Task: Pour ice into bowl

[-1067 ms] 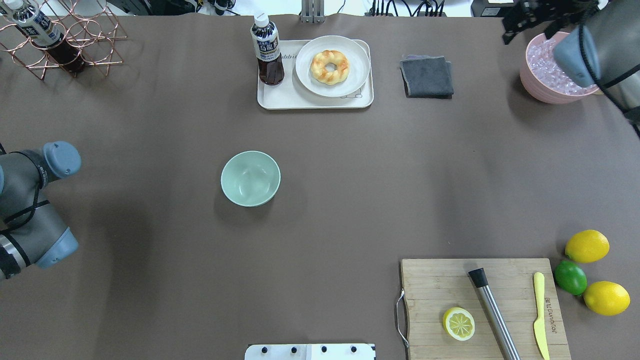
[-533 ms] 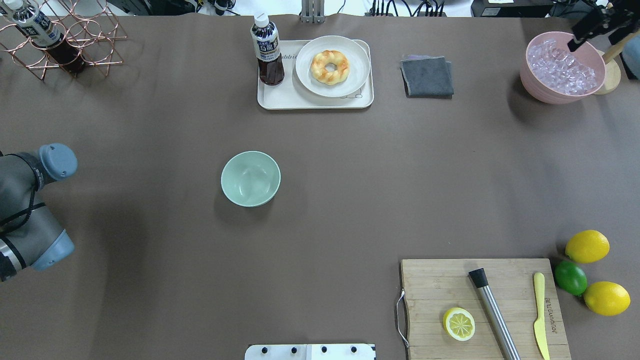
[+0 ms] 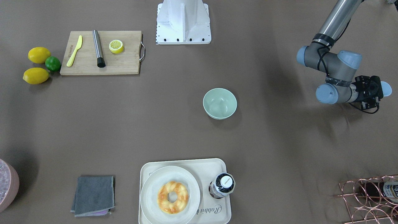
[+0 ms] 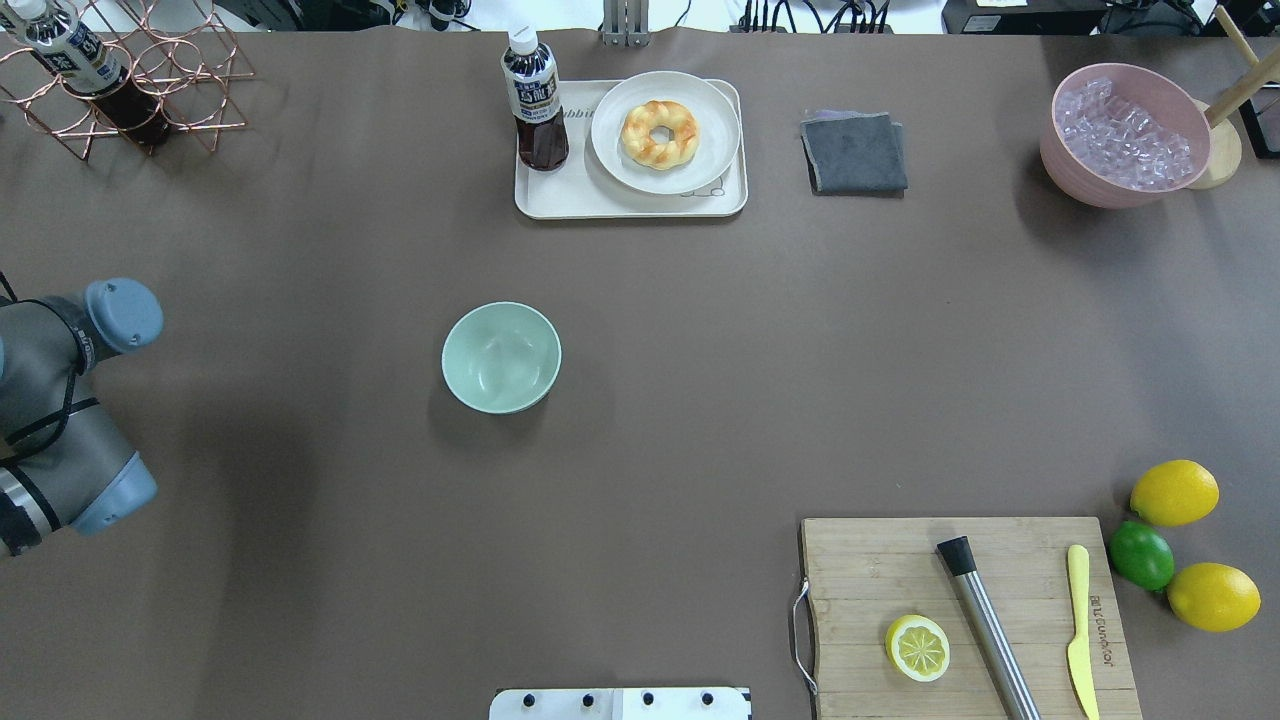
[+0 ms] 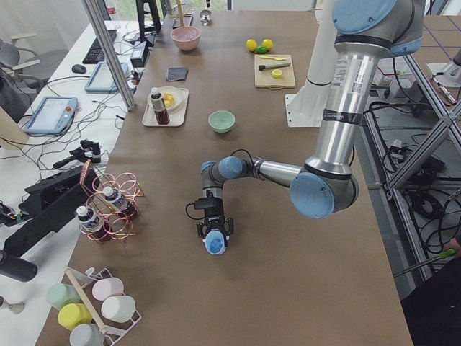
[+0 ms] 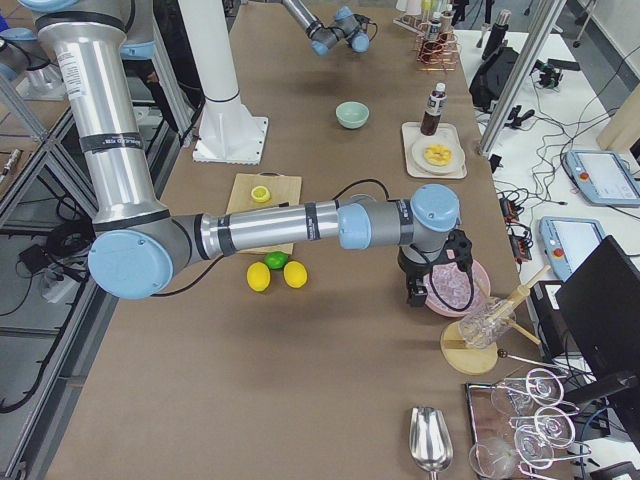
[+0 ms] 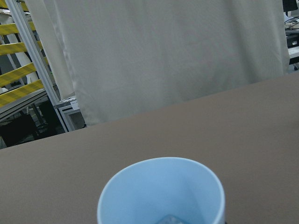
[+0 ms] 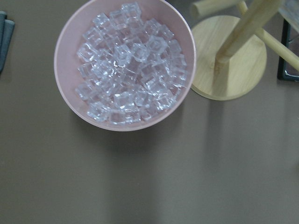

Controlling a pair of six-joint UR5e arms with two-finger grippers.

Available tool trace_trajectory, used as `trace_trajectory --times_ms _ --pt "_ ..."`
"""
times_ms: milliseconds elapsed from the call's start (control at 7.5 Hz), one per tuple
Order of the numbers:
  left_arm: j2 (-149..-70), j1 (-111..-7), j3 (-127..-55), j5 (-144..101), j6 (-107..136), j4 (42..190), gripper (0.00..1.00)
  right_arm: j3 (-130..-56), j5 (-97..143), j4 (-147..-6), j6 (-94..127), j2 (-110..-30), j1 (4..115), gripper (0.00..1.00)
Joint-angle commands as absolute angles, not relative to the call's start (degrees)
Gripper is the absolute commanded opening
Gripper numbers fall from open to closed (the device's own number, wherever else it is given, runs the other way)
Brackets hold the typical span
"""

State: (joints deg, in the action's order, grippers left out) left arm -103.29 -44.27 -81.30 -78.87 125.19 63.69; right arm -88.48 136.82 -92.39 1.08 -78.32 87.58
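The pale mint-green bowl [image 4: 501, 357] stands empty left of the table's middle; it also shows in the front-facing view [image 3: 219, 103]. My left gripper [image 3: 380, 90] hangs low over the table's left end, far from the bowl, and is shut on a light blue cup [image 3: 387, 89]. In the left wrist view the cup [image 7: 161, 186] opens toward the camera, with a clear ice cube [image 7: 170, 218] just showing at its bottom. My right gripper [image 6: 415, 290] shows only in the exterior right view, beside the pink tub [image 4: 1070, 175]; it is open.
The pink tub [image 8: 58, 56] is full of ice at the far right corner, next to a wooden stand [image 4: 1215, 150]. A tray [image 4: 630, 205] with a bottle and a donut plate stands behind the bowl. A grey cloth [image 4: 855, 152], a cutting board [image 4: 870, 570] and lemons [image 4: 1174, 492] lie to the right.
My right arm has drawn back off the right edge of the overhead view, uncovering the pink tub. The left arm has barely shifted.
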Motion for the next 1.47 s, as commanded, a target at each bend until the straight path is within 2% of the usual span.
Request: trace_trajectory --times_ms 0,267,667,933,1333 --pt "-105.46 -45.09 -93.37 -78.93 123.75 60.66 0.60 -88.68 131.40 -92.46 3.08 -80.41 88.06 0.99" --pt "-110.79 -44.91 -101.92 -79.36 123.31 53.55 0.60 -88.77 131.13 -92.46 4.47 -80.68 88.07 0.99" --pt "-122.84 -41.94 -103.71 -82.97 124.98 46.86 0.60 -89.73 131.39 -92.46 5.01 -81.82 88.07 0.99" --pt "-124.27 -39.30 -105.81 -85.07 126.03 45.79 0.60 -90.52 131.66 -92.46 5.01 -82.70 88.07 0.99" --pt "-130.94 -36.13 -105.91 -89.36 130.16 46.14 0.60 -91.40 131.66 -92.46 5.01 -83.50 88.07 0.99"
